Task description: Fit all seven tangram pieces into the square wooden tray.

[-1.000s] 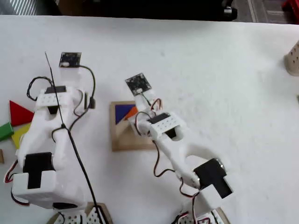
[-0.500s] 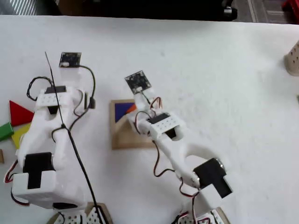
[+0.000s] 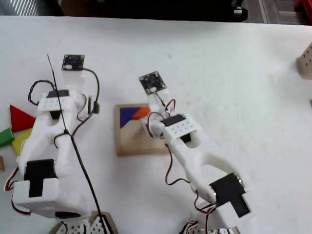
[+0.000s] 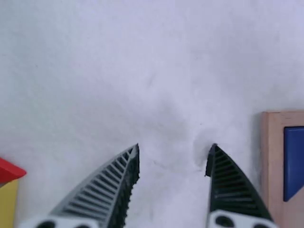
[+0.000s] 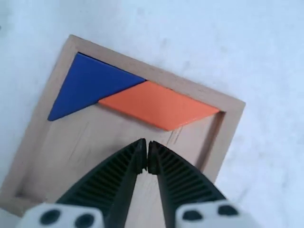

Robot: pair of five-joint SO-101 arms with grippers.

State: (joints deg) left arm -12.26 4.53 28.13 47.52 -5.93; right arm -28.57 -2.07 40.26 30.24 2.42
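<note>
High view: the square wooden tray (image 3: 127, 146) is placed flat on the white table (image 3: 219, 73), between the two arms. Two pieces are seated in the half of the tray farther from the arm bases: a blue triangle (image 3: 127, 116) in one far corner and an orange parallelogram (image 3: 141, 113) touching it along one edge. The rest of the tray floor is bare wood. Three loose pieces are grouped at the table's left edge, well apart from the tray: a red triangle (image 3: 19, 118), a green piece (image 3: 6, 136) and a yellow piece (image 3: 20, 140), lying close together. The left arm (image 3: 48, 141) is positioned between these pieces and the tray. The right arm (image 3: 195, 151) is extended over the tray's right side.

Right wrist view: the right gripper (image 5: 146, 145) is held above the bare tray floor, just beside the near edge of the orange parallelogram. Its fingers are brought together until the tips almost meet, and nothing is gripped.

Left wrist view: the left gripper (image 4: 174, 148) is held over bare table. Its fingers are spread wide, and nothing is held between them. The tray rim with the blue triangle is seen beside one finger; the red and yellow pieces are seen beyond the other.
</note>
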